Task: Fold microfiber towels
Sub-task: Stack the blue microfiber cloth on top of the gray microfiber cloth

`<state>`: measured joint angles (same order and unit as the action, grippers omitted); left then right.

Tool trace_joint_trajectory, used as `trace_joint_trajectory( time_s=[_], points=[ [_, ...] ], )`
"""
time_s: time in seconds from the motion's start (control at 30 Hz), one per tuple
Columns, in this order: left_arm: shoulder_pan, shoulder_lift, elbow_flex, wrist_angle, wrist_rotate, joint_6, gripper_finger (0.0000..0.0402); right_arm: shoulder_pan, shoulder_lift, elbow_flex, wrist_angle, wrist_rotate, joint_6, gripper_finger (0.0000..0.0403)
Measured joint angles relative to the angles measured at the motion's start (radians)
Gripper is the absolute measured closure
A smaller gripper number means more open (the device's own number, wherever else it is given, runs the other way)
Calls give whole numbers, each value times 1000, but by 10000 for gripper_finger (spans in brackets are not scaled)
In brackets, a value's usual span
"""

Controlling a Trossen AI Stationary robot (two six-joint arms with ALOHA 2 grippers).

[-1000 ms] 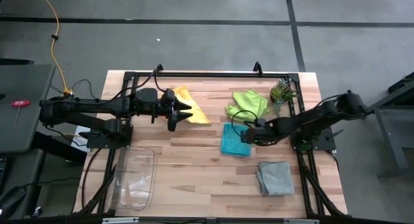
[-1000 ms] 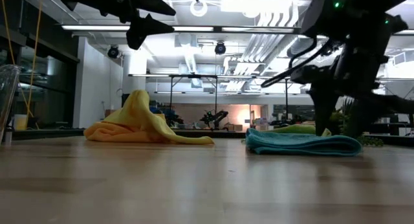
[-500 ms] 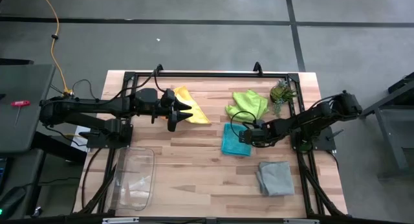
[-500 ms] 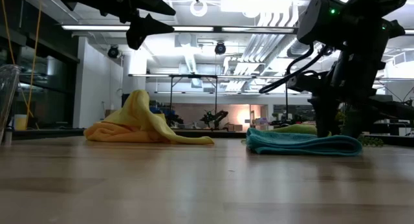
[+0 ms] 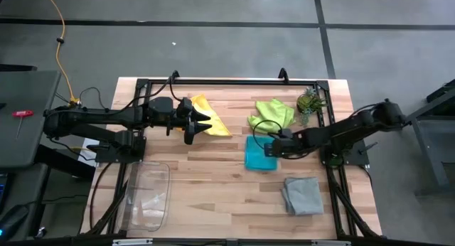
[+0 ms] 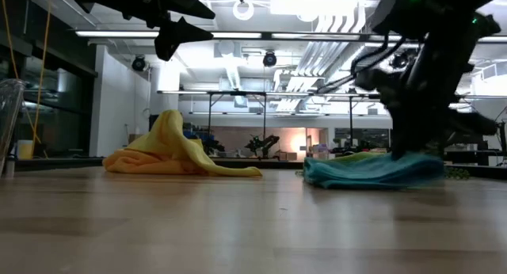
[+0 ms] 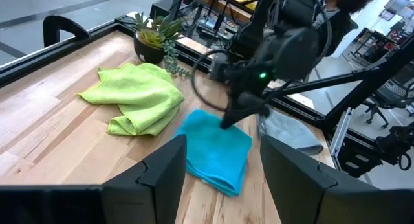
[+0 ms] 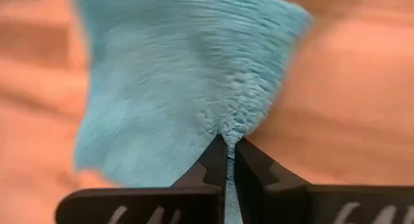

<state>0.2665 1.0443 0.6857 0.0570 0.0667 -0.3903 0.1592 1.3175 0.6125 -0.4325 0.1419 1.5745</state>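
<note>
At the front of the table sit the clear tray (image 5: 148,196) and the grey towel (image 5: 302,195). In the middle, the right gripper (image 5: 270,149) pinches the edge of the teal towel (image 5: 257,155), its fingers squeezed tight on the cloth. Farther back, the left gripper (image 5: 207,121) hangs spread apart over the yellow towel (image 5: 210,118). The lime green towel (image 5: 273,114) lies beside the little plant (image 5: 309,102).

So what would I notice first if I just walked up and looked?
Probably the right gripper, pinching the edge of the teal blue towel near the table's middle. Then the bright cloths behind it: a lime green towel beside a small spiky plant, and a crumpled yellow towel under the left gripper, which hovers open.
</note>
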Motion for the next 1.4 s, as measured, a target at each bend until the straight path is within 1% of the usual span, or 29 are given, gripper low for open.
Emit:
trace_joint_trajectory(
  time_s=[0.17,0.27,0.37,0.47,0.63,0.87,0.97,1.1,1.17,1.27,1.4],
  points=[
    [0,0,0,0,0,0,216,33,-97,1,28,-117,-38,402],
    [0,0,0,-1,0,0,216,83,-125,2,46,-175,-5,402],
    [0,0,0,-6,0,0,216,148,-128,2,62,-194,68,402],
    [0,0,0,-8,0,0,216,213,-128,2,86,-190,140,402],
    [0,0,0,-8,0,0,216,287,-128,2,135,-165,238,402],
    [0,0,0,-8,0,0,216,386,-129,3,113,-106,387,403],
    [0,0,0,-8,0,0,216,429,-129,49,-4,-65,439,403],
    [0,0,0,-7,0,4,216,481,-129,167,-281,-34,498,403],
    [0,0,0,-7,0,16,216,504,-130,219,-384,-39,529,403],
    [0,0,0,-7,1,25,216,543,-130,253,-457,-64,580,403],
    [0,0,0,-7,1,27,216,581,-129,256,-462,-99,629,403]
  ],
)
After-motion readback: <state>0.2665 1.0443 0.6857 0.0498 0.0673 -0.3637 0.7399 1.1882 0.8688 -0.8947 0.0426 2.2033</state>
